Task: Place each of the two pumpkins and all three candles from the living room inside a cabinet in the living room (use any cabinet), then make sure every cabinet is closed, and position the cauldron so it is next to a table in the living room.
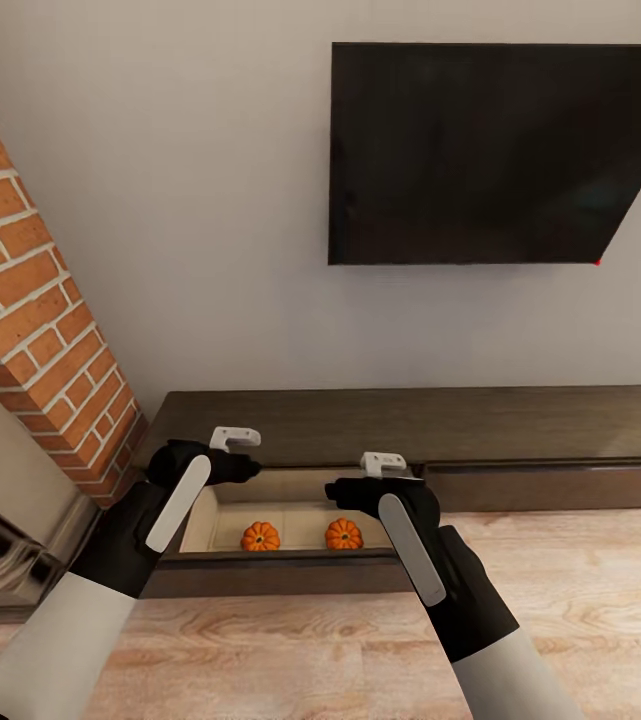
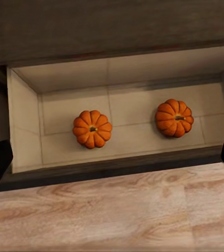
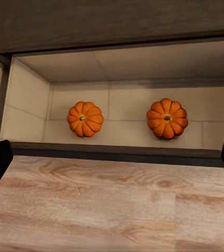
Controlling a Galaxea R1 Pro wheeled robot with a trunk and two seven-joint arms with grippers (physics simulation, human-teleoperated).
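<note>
Head view, lower centre: cabinet (image 1: 410, 425) drawer (image 1: 200, 520) pulled open, two pumpkins (image 1: 260, 537) (image 1: 343, 534) side by side on its pale floor, apart from each other and from the walls. Left gripper (image 1: 235, 438) and right gripper (image 1: 383, 463) hover above the drawer, both holding nothing; wrist views show dark fingertips wide at the frame edges, so jaws read as apart. Pumpkins look rigid, light, ribbed and round; likely to roll if nudged. Best hold would be across the ribbed sides, not the stem. Drawer front is handle-less; push on its flat face to close. No candles or cauldron here.
</note>
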